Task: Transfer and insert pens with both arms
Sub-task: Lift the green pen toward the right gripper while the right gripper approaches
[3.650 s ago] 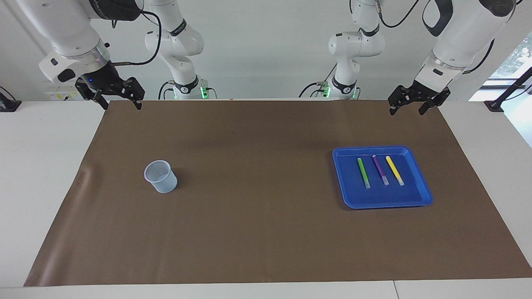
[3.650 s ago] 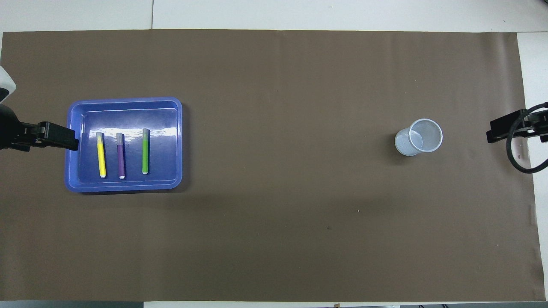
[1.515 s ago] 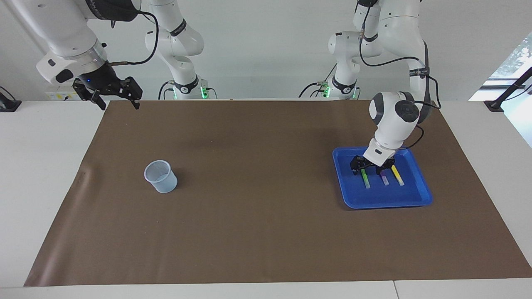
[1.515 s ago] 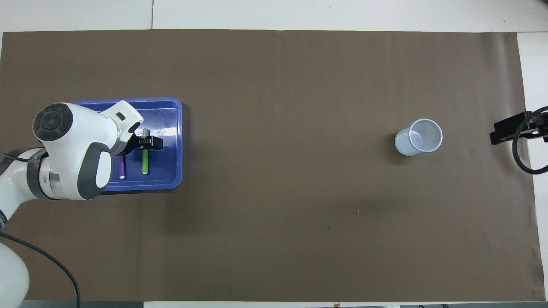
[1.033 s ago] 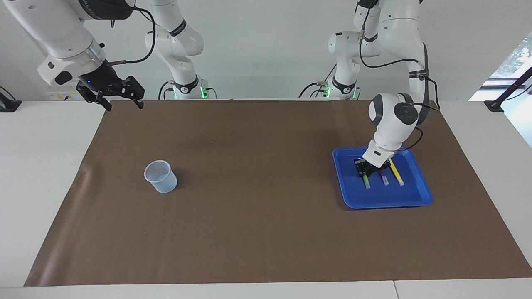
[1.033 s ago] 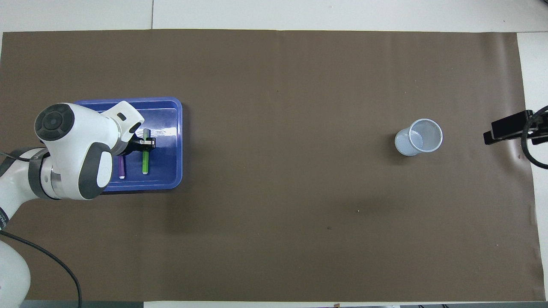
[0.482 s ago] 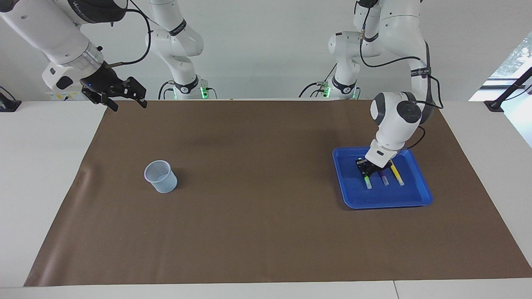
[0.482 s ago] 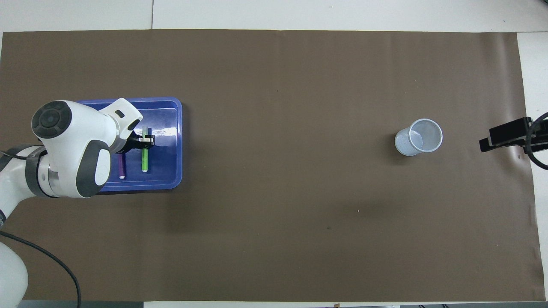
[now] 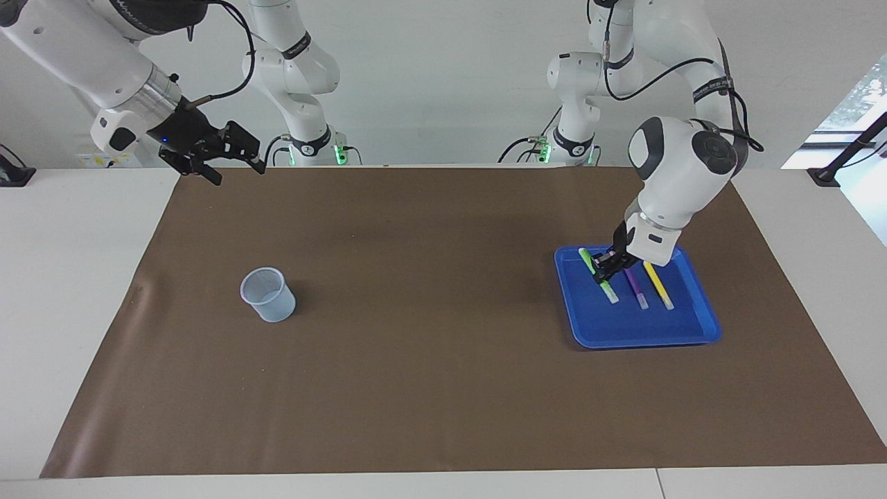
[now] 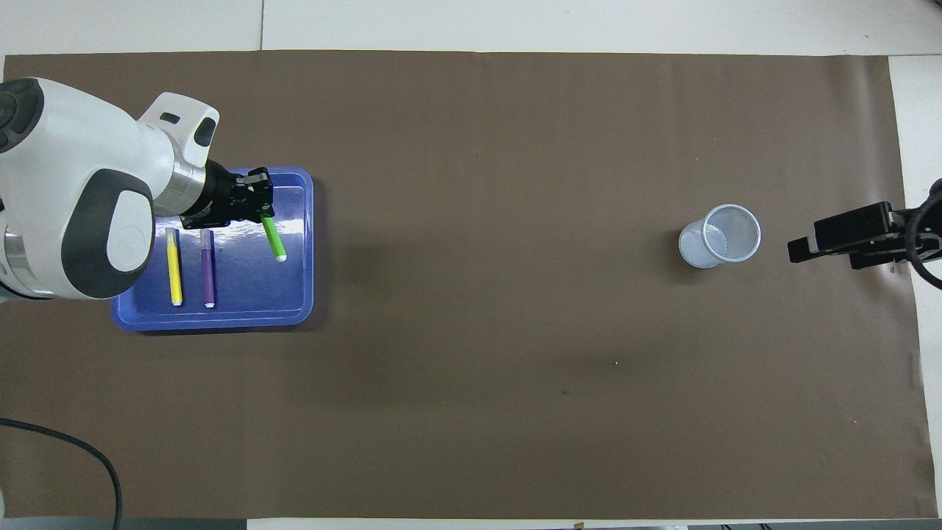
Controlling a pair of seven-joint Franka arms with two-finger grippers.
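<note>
Left gripper (image 9: 604, 267): at the right of the facing view, over the blue tray (image 9: 700, 331); you see its fingers clamped on the green pen (image 9: 599, 276), which hangs tilted above the tray floor; the mid-barrel grip probably leaves an end free for a hand-over.
Green pen: lifted, slanted, still within the tray's outline in the overhead view (image 10: 272, 237); you can judge it as just picked, not yet carried.
Purple pen (image 9: 634, 285) and yellow pen (image 9: 657, 284): lying flat side by side in the tray, apart from each other; likely spaced so fingers can fit between.
Right gripper (image 9: 229, 161): upper left of the facing view, over the edge of the brown mat (image 9: 416, 388); its fingers stand apart and hold nothing; you see it near the cup's end, likely to receive the pen.
Translucent cup (image 9: 267, 294): upright on the mat, mouth up, empty as far as you can tell; probably the pens' destination.
</note>
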